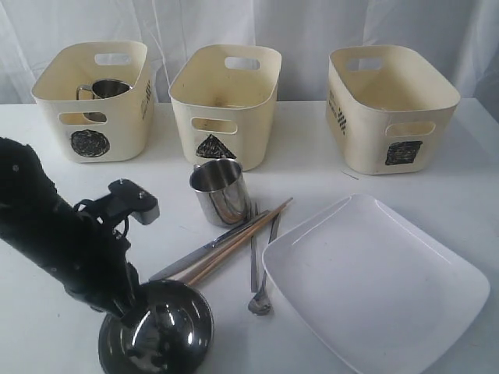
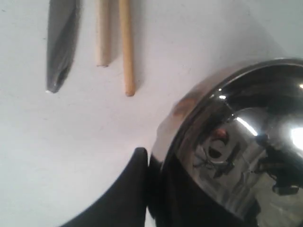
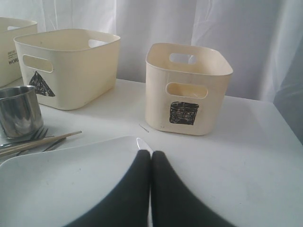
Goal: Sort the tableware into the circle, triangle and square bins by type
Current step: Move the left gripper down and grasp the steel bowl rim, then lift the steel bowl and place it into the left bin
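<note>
Steel bowl (image 1: 168,326), rim clamped in left pincer (image 2: 152,164), right pincer (image 3: 151,154) pressed together

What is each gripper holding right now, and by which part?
The left gripper appears to pinch the steel bowl by its rim, one finger outside the wall. The right gripper is shut on nothing.

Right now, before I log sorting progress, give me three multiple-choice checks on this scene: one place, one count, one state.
1. Where is the steel mug that has already been sorted? A circle bin B triangle bin C square bin
2. How many mugs stand on the table outside the bins? A none B one C two
3. The right hand is: A wide open B shut, empty C gripping the plate
Answers: 1 A, it sits inside the circle-marked tub; 2 B, only the second mug stands there; 3 B, its fingers meet with nothing between them.
</note>
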`<state>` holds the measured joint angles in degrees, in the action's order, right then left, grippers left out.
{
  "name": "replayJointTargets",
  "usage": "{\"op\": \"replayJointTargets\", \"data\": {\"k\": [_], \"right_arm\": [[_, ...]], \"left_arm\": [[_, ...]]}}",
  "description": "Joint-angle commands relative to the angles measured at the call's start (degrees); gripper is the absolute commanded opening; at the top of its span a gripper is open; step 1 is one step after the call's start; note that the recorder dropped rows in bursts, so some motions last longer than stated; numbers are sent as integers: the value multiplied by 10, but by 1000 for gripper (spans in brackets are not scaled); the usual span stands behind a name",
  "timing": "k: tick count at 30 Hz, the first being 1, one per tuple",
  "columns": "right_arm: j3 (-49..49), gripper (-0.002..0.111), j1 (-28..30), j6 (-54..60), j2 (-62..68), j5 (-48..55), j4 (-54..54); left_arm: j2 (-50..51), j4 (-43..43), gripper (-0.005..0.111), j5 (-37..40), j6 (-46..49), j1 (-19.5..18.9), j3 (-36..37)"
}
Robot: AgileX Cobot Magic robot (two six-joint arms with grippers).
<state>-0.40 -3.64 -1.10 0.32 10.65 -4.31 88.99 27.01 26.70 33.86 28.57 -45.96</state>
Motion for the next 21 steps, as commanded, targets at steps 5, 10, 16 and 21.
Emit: {"op": "replayJointTargets", "data": {"k": [5,10,16,21], "right_arm": [[4,0,3,-2,-3,-4,-1],[4,0,3,-2,-3,-4,-1],[4,0,3,-2,-3,-4,-1],[4,0,3,-2,-3,-4,-1]], "left_arm": [[-111,-500,0,35,-343,-10,-194],[-54,-672,0,-40,-502,-117,-336],[88,-552,0,-160,-505,-223,-467],[197,-515,0,-185,-507,-246,-547]]}}
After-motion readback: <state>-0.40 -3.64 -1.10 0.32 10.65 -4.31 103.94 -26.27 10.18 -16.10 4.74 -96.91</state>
